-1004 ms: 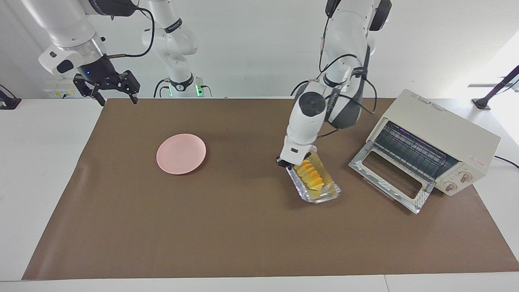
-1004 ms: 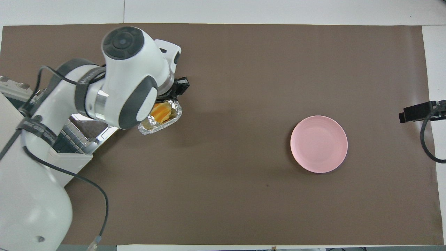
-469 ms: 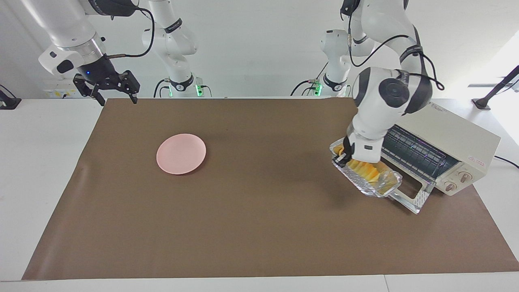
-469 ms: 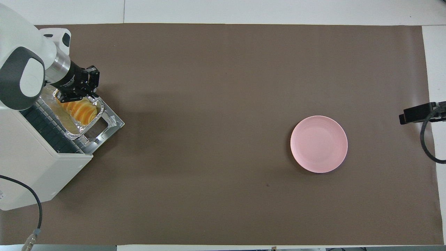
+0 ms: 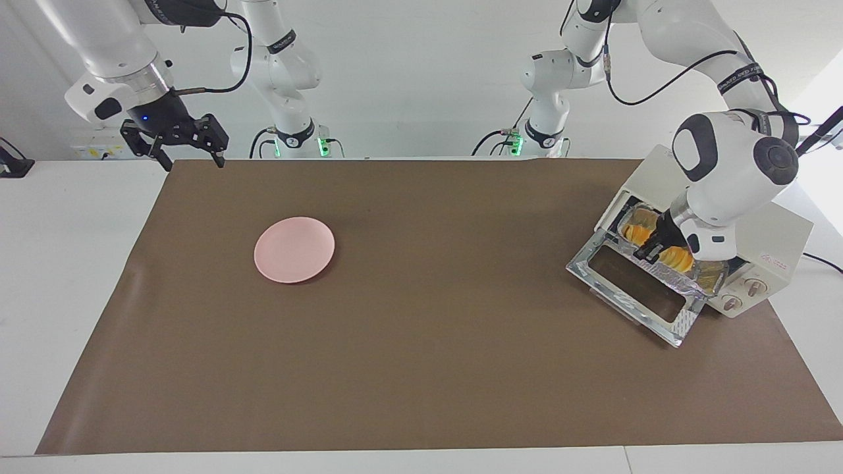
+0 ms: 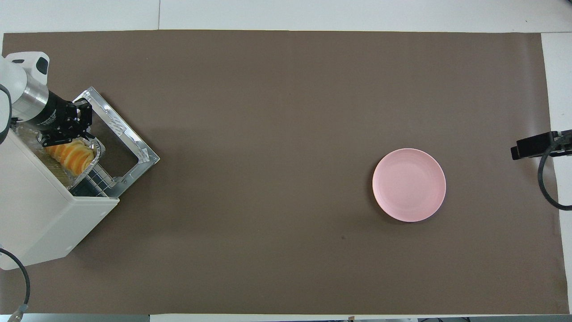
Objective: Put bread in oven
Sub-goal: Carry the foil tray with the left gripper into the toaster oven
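The yellow-orange ridged bread (image 5: 676, 258) (image 6: 71, 154) lies in a crinkled silver foil tray (image 5: 708, 280) (image 6: 96, 149). My left gripper (image 5: 649, 250) (image 6: 62, 134) is shut on the tray's rim. Tray and bread sit partly inside the mouth of the cream-white oven (image 5: 780, 230) (image 6: 40, 210), over its wire rack. The glass door (image 5: 625, 289) (image 6: 129, 138) hangs down open on the mat. The left arm hides part of the tray in the facing view. My right gripper (image 5: 191, 161) (image 6: 534, 145) waits open and holding nothing above the mat's edge at the right arm's end.
A pink plate (image 5: 294, 249) (image 6: 409, 184) lies on the brown mat (image 5: 421, 368) toward the right arm's end. The oven stands at the left arm's end, turned slantwise, with two knobs (image 5: 744, 294) beside its opening.
The left gripper has carried the foil tray with the bread from mid-table over the open door into the oven's mouth. The right arm has stayed still.
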`<action>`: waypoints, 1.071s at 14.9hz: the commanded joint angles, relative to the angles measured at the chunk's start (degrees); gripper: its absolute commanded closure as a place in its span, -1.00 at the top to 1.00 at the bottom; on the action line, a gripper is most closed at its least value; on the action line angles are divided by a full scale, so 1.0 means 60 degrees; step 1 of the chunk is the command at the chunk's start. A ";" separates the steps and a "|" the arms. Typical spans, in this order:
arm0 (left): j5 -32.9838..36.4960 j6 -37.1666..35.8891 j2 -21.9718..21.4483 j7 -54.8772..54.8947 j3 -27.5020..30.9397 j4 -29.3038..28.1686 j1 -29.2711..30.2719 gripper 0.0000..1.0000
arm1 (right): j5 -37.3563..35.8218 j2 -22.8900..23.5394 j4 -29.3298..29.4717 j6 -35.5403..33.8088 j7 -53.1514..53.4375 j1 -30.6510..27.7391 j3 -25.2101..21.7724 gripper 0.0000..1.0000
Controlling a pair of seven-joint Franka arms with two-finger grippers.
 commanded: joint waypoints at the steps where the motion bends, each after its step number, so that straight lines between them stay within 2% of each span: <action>1: 0.0509 -0.0011 -0.0545 0.0083 -0.0061 -0.0758 0.0182 -1.00 | -0.0073 -0.0049 0.0002 -0.0140 -0.0190 -0.0052 0.0039 1.00; 13: 0.0555 0.0296 -0.0648 0.0595 -0.0061 -0.1096 0.0432 -1.00 | -0.0073 -0.0049 0.0002 -0.0140 -0.0190 -0.0052 0.0039 1.00; 16: 0.0569 0.0764 -0.0619 0.1064 -0.0061 -0.1082 0.0447 -0.39 | -0.0073 -0.0049 0.0002 -0.0140 -0.0190 -0.0052 0.0039 1.00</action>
